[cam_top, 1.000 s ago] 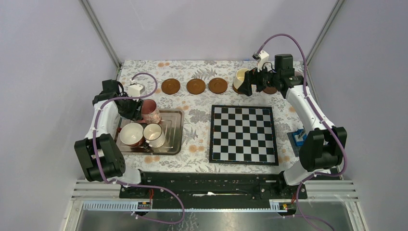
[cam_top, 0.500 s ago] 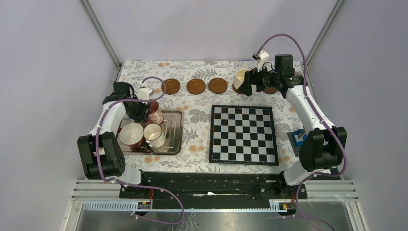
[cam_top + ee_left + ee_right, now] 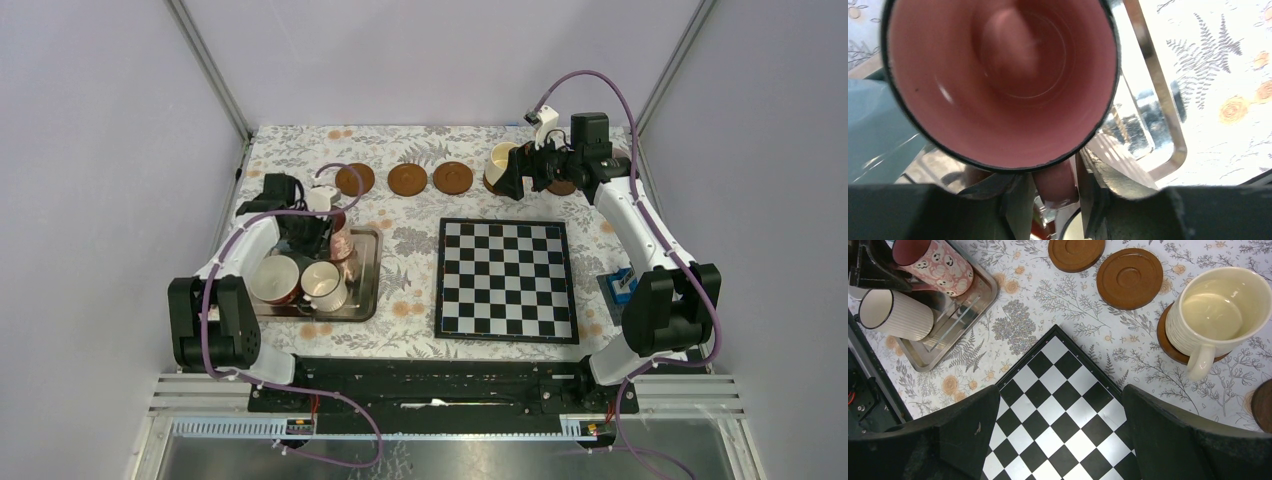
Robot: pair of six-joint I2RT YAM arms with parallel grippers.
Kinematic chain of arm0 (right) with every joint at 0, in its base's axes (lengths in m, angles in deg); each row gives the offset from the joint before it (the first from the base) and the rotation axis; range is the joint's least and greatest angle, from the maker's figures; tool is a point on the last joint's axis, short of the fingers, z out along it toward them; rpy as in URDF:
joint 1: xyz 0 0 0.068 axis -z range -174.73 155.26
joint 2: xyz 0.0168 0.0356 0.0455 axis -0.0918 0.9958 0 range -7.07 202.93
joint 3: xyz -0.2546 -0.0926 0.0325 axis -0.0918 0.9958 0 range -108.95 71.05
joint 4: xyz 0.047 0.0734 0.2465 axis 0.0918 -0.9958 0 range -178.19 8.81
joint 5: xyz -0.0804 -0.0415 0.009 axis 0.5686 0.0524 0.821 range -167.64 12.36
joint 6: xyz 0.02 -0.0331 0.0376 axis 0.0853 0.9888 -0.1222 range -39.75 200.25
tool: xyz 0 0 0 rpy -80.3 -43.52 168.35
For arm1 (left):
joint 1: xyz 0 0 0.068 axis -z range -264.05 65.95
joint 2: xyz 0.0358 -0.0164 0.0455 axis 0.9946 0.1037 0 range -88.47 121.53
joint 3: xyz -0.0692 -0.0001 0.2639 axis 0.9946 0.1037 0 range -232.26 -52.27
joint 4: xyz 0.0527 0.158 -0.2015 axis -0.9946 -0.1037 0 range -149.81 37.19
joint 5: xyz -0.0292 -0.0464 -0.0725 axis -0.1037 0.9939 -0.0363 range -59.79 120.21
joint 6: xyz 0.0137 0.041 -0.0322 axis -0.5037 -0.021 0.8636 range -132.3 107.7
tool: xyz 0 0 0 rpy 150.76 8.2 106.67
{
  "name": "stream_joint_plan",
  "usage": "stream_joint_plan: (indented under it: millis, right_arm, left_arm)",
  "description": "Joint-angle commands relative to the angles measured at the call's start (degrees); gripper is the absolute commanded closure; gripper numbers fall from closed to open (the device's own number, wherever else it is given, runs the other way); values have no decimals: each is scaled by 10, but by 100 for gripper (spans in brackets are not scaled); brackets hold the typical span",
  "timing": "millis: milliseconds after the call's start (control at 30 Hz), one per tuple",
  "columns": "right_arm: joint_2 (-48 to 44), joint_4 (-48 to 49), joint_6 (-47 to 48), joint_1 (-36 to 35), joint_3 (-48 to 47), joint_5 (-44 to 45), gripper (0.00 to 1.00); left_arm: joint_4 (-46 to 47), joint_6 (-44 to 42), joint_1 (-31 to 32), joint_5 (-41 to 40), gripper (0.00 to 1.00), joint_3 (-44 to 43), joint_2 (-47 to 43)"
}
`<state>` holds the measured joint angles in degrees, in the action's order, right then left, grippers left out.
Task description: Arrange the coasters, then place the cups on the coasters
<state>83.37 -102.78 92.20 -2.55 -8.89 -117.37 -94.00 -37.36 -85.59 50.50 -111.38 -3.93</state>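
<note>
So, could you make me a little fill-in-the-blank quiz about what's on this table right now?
1. The left tool is shut on the pink mug's ____.
2. The cream mug stands on a brown ____.
3. The right tool has its jaws wide ____.
4. The white ribbed mug sits in the metal ____.
Missing words: handle, coaster, open, tray.

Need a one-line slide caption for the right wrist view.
Open right gripper framing the chessboard; cream mug sits on a coaster, bare coasters beyond.
</note>
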Motion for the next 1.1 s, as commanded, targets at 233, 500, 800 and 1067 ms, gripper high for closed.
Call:
stream_joint_plan:
  millis: [233, 500, 800, 1067]
  right_arm:
    - [-16, -3, 2, 2, 4, -16, 0]
    - [-10, -2, -2, 1, 3, -22, 1]
    - [-2, -10, -3, 1, 5, -21, 0]
    - [3, -15, 10, -28, 21, 9, 0]
  left_arm:
    - [24, 78, 73, 17, 45, -1, -4]
    - [24, 88, 106, 12, 42, 12, -12]
    - [10, 85, 122, 0, 41, 19, -32]
    - [-14, 81, 122, -6, 39, 13, -102]
